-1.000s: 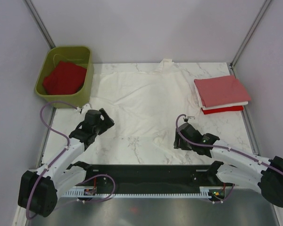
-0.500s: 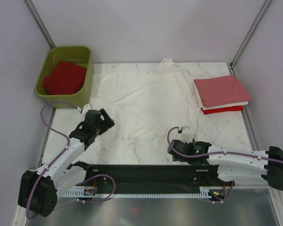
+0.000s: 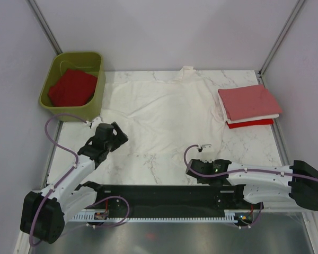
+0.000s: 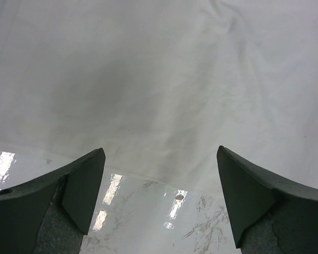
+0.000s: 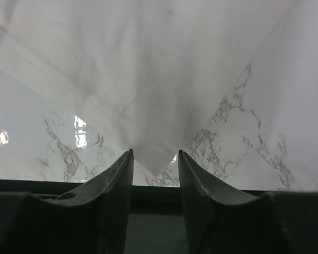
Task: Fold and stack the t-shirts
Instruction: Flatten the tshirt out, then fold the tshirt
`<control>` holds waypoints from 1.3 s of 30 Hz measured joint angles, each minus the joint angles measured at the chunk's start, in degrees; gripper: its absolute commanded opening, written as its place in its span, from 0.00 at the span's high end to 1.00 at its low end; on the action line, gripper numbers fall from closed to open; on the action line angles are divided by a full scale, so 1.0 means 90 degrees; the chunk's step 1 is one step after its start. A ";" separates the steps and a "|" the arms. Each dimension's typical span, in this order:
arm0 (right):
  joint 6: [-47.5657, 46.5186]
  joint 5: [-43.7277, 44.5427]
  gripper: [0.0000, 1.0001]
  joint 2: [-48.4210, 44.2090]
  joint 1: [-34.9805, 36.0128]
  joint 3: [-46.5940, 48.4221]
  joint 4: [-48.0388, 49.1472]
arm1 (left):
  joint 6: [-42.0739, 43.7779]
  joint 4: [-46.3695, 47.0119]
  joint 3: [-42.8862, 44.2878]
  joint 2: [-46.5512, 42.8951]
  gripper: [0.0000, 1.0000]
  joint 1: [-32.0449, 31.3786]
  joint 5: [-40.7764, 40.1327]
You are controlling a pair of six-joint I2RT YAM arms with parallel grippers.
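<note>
Right tool [image 5: 155, 156]: the jaws are narrowed, with a slim gap between them. The near corner of the white t-shirt [image 3: 164, 111] lies in that gap. The pictures do not show whether the cloth is pinched.
Right tool, place: low over the near edge of the tabletop [image 3: 127, 164], right of the middle, with its arm reaching in from the right.
Left tool [image 4: 159, 159]: the jaws stand wide apart and hold nothing. It hangs above the left near edge of the white t-shirt, and bare marble shows just under its fingers [image 4: 85, 185].
White t-shirt: one, spread flat and wrinkled across the middle of the tabletop, a sleeve at the far edge.
Folded stack [image 3: 249, 106]: one pile on the right side of the tabletop, apart from the spread shirt.
Stack layers: three, with the salmon pink t-shirt [image 3: 249, 100] on top, a white layer [image 3: 265, 117] under it and a red layer [image 3: 252, 124] at the bottom.
Olive-green tub [image 3: 98, 79]: one, at the far left corner.
Tub contents: the red t-shirt [image 3: 71, 87], loosely folded. Whether more lies beneath it cannot be told.
Arms: two.
</note>
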 measured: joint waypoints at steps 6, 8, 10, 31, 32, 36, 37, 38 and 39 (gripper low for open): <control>-0.0083 -0.0226 0.59 0.0168 0.0034 0.0000 0.0007 | -0.0066 -0.0080 0.0000 0.0000 0.07 0.0000 -0.0073; -0.0121 -0.0270 0.62 0.0328 0.0046 0.0056 0.0017 | -0.0085 -0.0112 0.0000 0.0000 0.07 0.0000 -0.0107; -0.0170 -0.0279 0.63 0.0559 0.0049 0.0197 -0.0002 | -0.0090 -0.0141 0.0000 0.0000 0.07 0.0000 -0.0121; -0.0792 0.0692 1.00 0.0250 -0.0364 0.1732 -0.0719 | -0.0267 -0.0386 0.0015 0.0029 0.11 0.0005 -0.0410; -0.0889 0.0809 1.00 0.0238 -0.0469 0.1809 -0.0748 | -0.0308 -0.0410 0.0022 0.0029 0.12 0.0005 -0.0471; -0.1316 0.1222 1.00 0.0117 -0.0860 0.2018 -0.0782 | -0.0476 -0.0576 0.0078 0.0029 0.16 0.0005 -0.0651; -0.1464 0.1302 1.00 0.0066 -0.0996 0.2069 -0.0765 | -0.0517 -0.0607 0.0083 0.0029 0.17 0.0005 -0.0680; -0.1608 0.1387 1.00 0.0010 -0.1117 0.2125 -0.0733 | -0.0583 -0.0644 0.0085 0.0039 0.18 0.0005 -0.0699; -0.1749 0.1472 1.00 -0.0034 -0.1251 0.2174 -0.0682 | -0.0636 -0.0670 0.0085 0.0058 0.19 0.0005 -0.0719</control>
